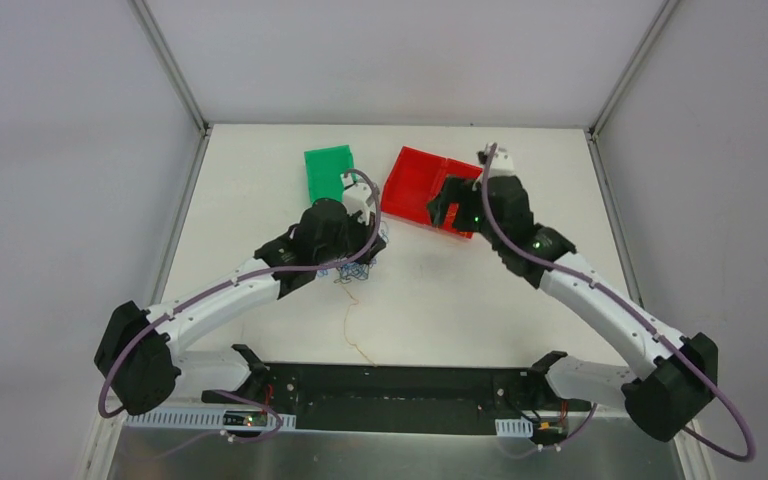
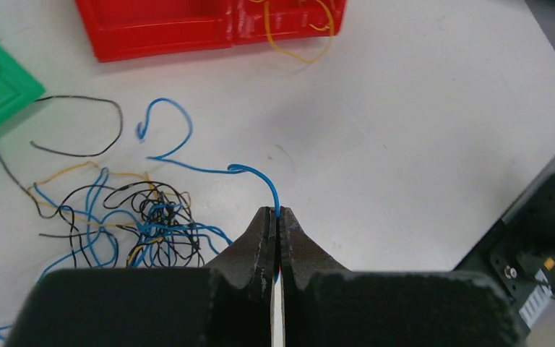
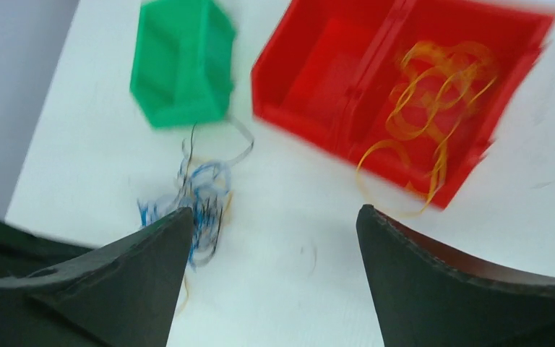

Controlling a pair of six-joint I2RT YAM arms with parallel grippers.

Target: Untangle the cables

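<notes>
A small knot of thin blue, black and yellow cables [image 2: 130, 220] lies on the white table, also seen in the top view [image 1: 353, 270] and blurred in the right wrist view [image 3: 199, 195]. My left gripper [image 2: 277, 212] is shut on one blue cable [image 2: 209, 170] that curls out of its tips toward the knot. A loose black cable [image 2: 79, 126] lies beside it. My right gripper [image 3: 274, 217] is open and empty, held above the table near the red bin [image 1: 422, 190]. Several yellow cables [image 3: 433, 94] lie in that bin.
A green bin [image 1: 328, 172] stands at the back, left of the red bin [image 3: 318, 72]. One long yellow cable [image 1: 353, 325] trails on the table toward the near edge. The black base rail [image 1: 390, 385] runs along the front.
</notes>
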